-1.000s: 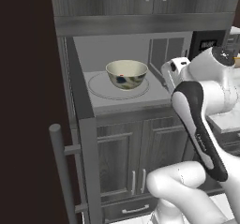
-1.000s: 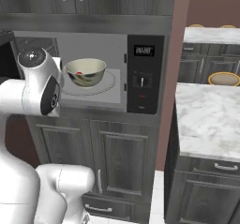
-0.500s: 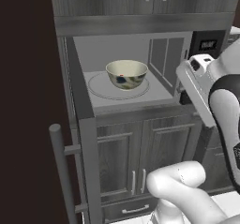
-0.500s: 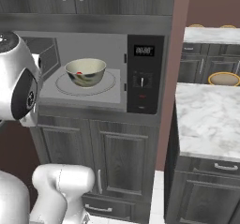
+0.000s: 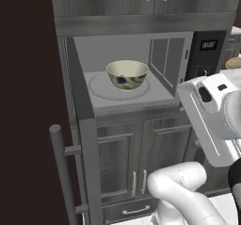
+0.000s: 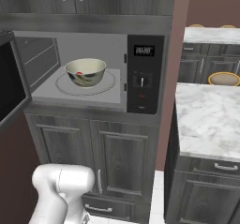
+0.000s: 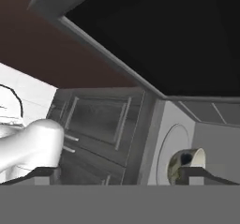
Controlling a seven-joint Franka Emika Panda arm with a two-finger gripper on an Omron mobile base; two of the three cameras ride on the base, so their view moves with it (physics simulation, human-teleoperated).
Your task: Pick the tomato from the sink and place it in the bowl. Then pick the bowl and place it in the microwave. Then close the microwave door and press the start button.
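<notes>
Dark-grey kitchen cabinetry w/ built-in microwave (image 6: 93, 68), cavity pale inside. Bowl (image 5: 127, 74) sits upright on the round turntable (image 6: 108, 83), roughly centred; a bit of red tomato (image 6: 79, 73) shows inside it. Microwave door (image 5: 66, 172) stands swung wide open to the left, bar handle (image 5: 61, 172) toward camera. Black control panel (image 6: 143, 73) right of cavity. Gripper (image 7: 119, 171) jaws spread wide, holding nothing, well apart from bowl. Marble counter (image 6: 206, 115) off to right.

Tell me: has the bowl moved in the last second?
No. The bowl sits centred on the microwave turntable as before, tomato inside, in both base views; only the arm has swung aside.
</notes>
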